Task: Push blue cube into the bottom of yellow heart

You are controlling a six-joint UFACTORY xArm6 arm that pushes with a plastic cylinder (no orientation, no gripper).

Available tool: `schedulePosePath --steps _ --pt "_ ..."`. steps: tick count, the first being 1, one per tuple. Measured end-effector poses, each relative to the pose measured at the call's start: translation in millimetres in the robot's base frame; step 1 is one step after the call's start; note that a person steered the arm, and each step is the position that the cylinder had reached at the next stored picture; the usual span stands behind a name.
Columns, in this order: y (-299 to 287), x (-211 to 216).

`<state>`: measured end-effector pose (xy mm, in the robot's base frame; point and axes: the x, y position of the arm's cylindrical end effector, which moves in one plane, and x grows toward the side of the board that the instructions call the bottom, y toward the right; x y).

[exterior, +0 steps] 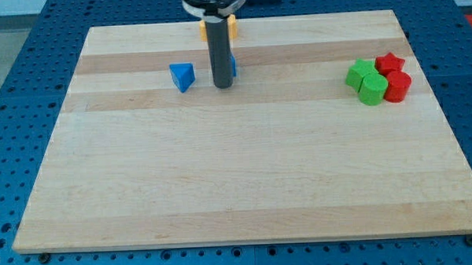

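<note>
My tip [222,86] rests on the wooden board near the view's top, left of centre. The blue cube [232,66] is almost wholly hidden behind the rod; only a thin blue sliver shows at the rod's right side. The yellow heart [232,24] sits at the board's top edge, mostly hidden by the arm, with a yellow edge showing on the right. Its other side [203,27] peeks out on the left. A blue triangular block [183,75] lies just left of my tip.
At the view's right, a tight cluster: a green block [360,71], a green cylinder-like block [371,89], a red star [390,63] and a red block [398,86]. The wooden board [246,187] lies on a blue perforated table.
</note>
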<state>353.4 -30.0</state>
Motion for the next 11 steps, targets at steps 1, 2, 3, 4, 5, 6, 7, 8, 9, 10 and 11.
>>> schedulePosePath --steps 1,2,3,4,5,6,7,8,9,10,11 --pt "-4 -36" --pt "-9 -51" --pt "-6 -37" --pt "12 -29" --pt "12 -45" --pt "9 -64" --pt "7 -71" --pt "7 -64" --pt "2 -64" --pt "1 -72" --pt "1 -81"
